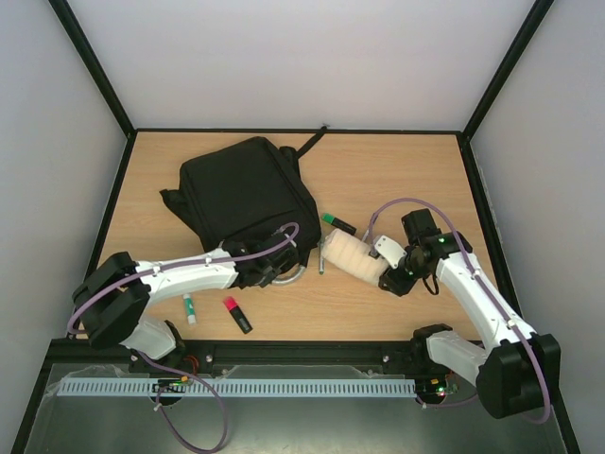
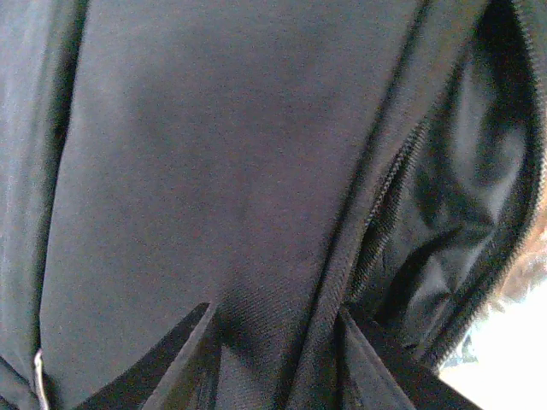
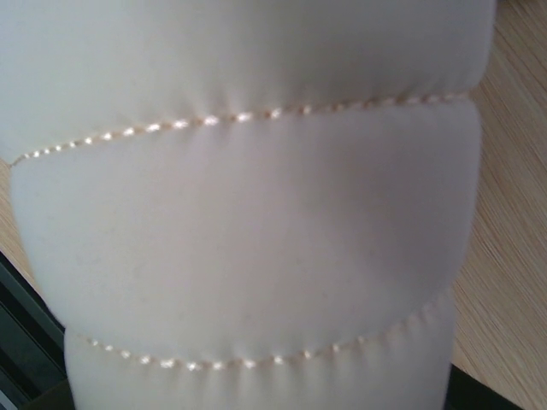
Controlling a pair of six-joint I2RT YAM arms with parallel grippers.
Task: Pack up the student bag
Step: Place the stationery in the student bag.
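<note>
The student bag (image 1: pixel 241 194) is a large black backpack lying flat at the left middle of the table. My left gripper (image 1: pixel 269 267) is at its near edge, shut on a fold of the black fabric (image 2: pixel 282 342) beside the open zipper mouth (image 2: pixel 461 196). The grey curved handle (image 1: pixel 295 276) shows just below the gripper. My right gripper (image 1: pixel 386 274) holds the right end of a white quilted cylindrical pouch (image 1: pixel 352 257), right of the bag. The pouch (image 3: pixel 256 222) fills the right wrist view and hides the fingers.
A green-capped marker (image 1: pixel 337 223) lies between the bag and the pouch. A green and white glue stick (image 1: pixel 190 307) and a red-capped black marker (image 1: pixel 236 314) lie near the front edge, below my left arm. A thin pen (image 1: pixel 321 255) lies by the pouch's left end.
</note>
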